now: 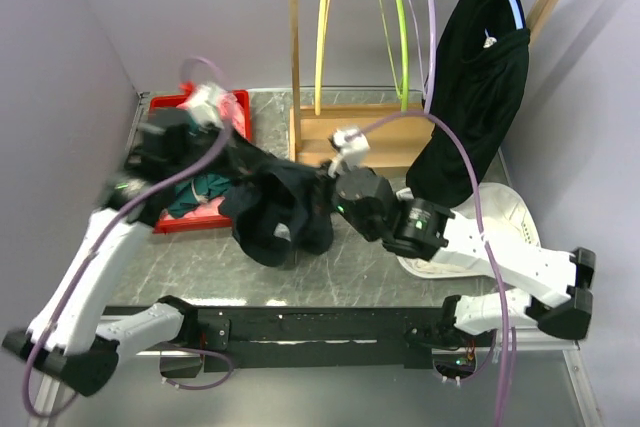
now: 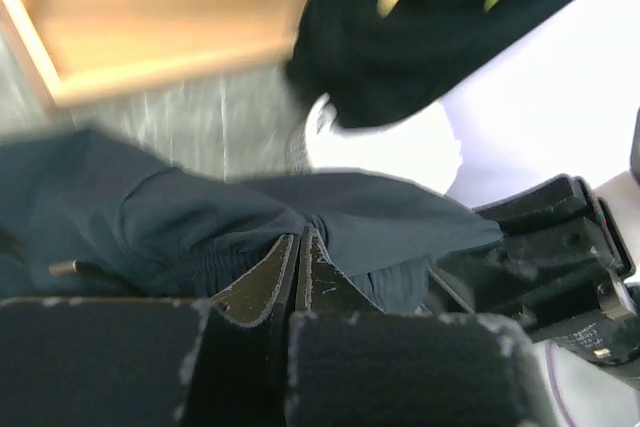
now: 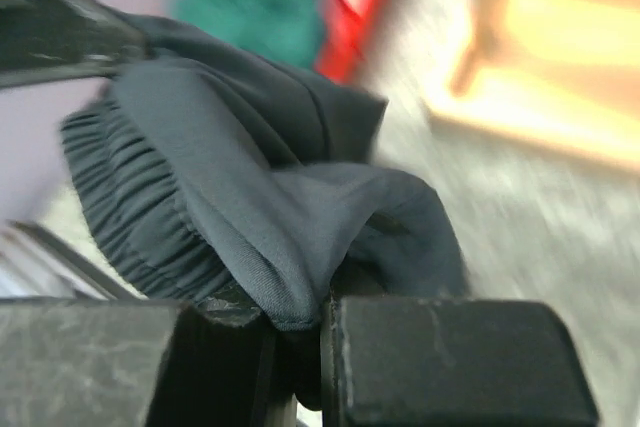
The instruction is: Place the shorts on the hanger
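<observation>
Sagging shorts (image 1: 272, 215), pinched inside each arm's jaws

Background clutter on table (image 1: 340, 282)
Wooden rack (image 1: 293, 57) carries yellow hanger (image 1: 322, 32), lime-green hanger (image 1: 397, 32), black garment (image 1: 478, 87); red tray (image 1: 187, 223) holds teal garment (image 1: 198, 193).

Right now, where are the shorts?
In the top view the shorts hang mid-table, stretched between the left hand and the right hand, just right of the red tray and in front of the wooden rack.
</observation>
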Controlling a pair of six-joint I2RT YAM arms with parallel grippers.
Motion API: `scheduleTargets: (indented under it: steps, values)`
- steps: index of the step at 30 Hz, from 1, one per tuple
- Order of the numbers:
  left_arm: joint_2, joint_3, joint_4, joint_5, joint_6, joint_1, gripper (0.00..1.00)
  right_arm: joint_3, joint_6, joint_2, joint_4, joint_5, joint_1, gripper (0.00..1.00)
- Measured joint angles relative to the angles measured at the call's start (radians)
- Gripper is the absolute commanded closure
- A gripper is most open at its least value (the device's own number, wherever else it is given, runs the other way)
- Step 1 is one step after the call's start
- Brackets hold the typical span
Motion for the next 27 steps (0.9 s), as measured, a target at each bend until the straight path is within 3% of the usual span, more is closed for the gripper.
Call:
scheduleTargets:
  steps: [5,8,9,11,12,13,17,19,22,27]
  values:
    - [0.087,-0.227,0.107,-0.096,-0.034,-0.183,0.93,-0.391,0.159,-0.169,0.006,-0.072,-0.098,1.0]
    - [0.148,-0.333,0.163,-0.147,-0.064,-0.267,0.84,-0.586,0.239,-0.243,0.022,-0.127,-0.153,0.95]
    - [0.177,-0.349,0.164,-0.192,-0.064,-0.29,0.69,-0.642,0.262,-0.264,0.02,-0.135,-0.182,0.93]
    - [0.235,-0.364,0.156,-0.267,-0.07,-0.314,0.53,-0.73,0.298,-0.303,0.016,-0.141,-0.244,0.88]
    - [0.262,-0.365,0.149,-0.311,-0.075,-0.328,0.37,-0.768,0.311,-0.317,0.012,-0.142,-0.277,0.85]
    - [0.286,-0.367,0.141,-0.369,-0.084,-0.346,0.34,-0.783,0.32,-0.321,0.004,-0.142,-0.29,0.8]
    - [0.254,-0.411,0.102,-0.517,-0.121,-0.429,0.28,-0.794,0.329,-0.322,-0.002,-0.146,-0.303,0.63]
    - [0.193,-0.454,0.072,-0.575,-0.147,-0.47,0.29,-0.794,0.328,-0.321,-0.002,-0.144,-0.304,0.5]
    - [0.111,-0.509,0.024,-0.653,-0.197,-0.517,0.31,-0.794,0.319,-0.323,-0.007,-0.139,-0.306,0.39]
    - [0.089,-0.586,-0.037,-0.761,-0.304,-0.607,0.34,-0.777,0.299,-0.351,-0.048,-0.128,-0.306,0.36]
